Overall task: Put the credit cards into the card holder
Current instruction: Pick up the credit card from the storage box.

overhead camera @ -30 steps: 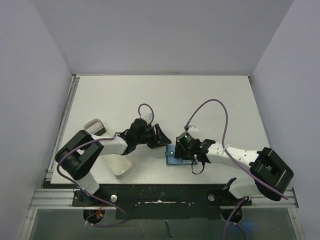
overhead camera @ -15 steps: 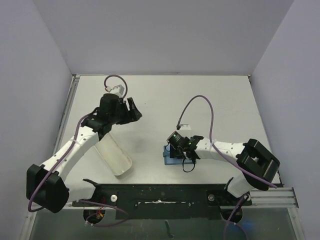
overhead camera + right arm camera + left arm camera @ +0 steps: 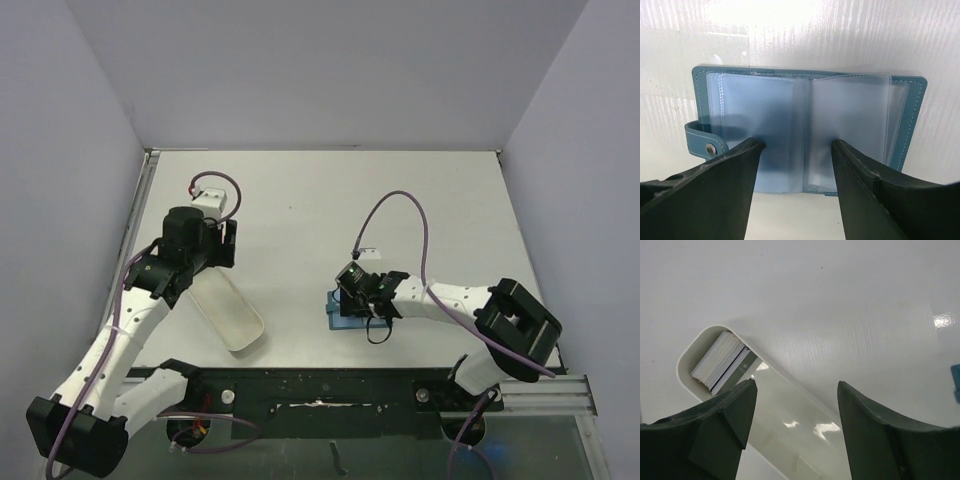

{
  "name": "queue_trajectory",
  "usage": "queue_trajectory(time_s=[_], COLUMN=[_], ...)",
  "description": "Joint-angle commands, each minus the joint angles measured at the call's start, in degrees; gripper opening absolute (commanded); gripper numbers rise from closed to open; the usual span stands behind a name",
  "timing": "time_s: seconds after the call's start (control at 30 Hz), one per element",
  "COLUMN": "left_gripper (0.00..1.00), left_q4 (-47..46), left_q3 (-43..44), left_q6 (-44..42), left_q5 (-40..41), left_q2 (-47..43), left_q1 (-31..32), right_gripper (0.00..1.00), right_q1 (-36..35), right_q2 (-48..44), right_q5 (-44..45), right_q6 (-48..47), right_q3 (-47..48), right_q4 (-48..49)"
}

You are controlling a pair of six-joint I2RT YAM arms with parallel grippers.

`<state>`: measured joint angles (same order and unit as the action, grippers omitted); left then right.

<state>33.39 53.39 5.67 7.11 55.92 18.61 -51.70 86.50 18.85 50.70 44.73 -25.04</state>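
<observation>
While the right gripper is holding the teal card holder open flat with its jaws spread, the left gripper is swinging away from it. Its jaws are now wide apart and empty, and it is hanging over the credit cards stacked at one end of the white tray. It is probably going for another card.

No legible text or markings

Teal card holder, white tray, whitish credit cards.
</observation>
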Motion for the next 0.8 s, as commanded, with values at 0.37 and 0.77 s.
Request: queue_trajectory(time_s=[0.37,0.77], left_gripper=[0.66,0.63], left_q4=[-1.9,-1.8], left_q3=[-5.0,-5.2], left_q6=[-24.6,-30.6], left_q5=[5.3,4.3], left_q2=[2.3,7.7], left_q1=[-1.4,-7.9], right_gripper=[0.59,0.58], right_q1=[4.3,6.8], right_q2=[-5.2,-7.8], right_q5=[-4.3,-5.8], right_q6=[-3.4,-6.6], right_q3=[-5.2,-6.3], right_q4=[1.3,2.4])
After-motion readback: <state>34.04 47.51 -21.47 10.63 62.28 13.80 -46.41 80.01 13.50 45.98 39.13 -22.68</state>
